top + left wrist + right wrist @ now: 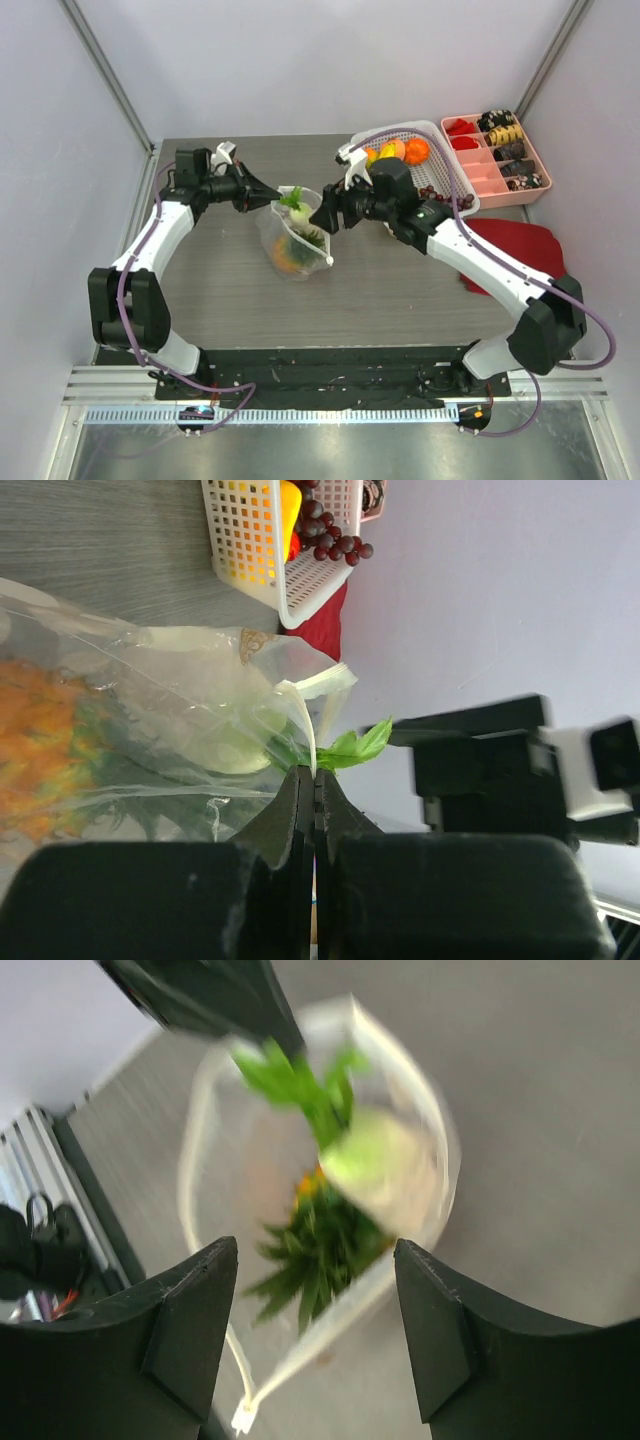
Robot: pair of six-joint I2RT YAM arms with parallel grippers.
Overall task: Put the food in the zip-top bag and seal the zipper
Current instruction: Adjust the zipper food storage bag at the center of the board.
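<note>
The zip-top bag [297,245] is found at mid-table with its mouth spread wide. Its rim is pinched at 11 o'clock by the closed left gripper [272,190]. A white radish [298,213] and an orange scaly fruit [284,256] are observed inside. The right gripper [322,216] is noted at 2 o'clock of the bag, jaws apart and empty.

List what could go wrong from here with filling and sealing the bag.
1. The green leaves of the radish poke out past the zipper by the left gripper; sealing may trap them.
2. That gripper pinches only one spot of the zip-top bag rim, so the mouth could sag or slip free.
3. The open right gripper hovers close over the mouth and might snag it.
</note>
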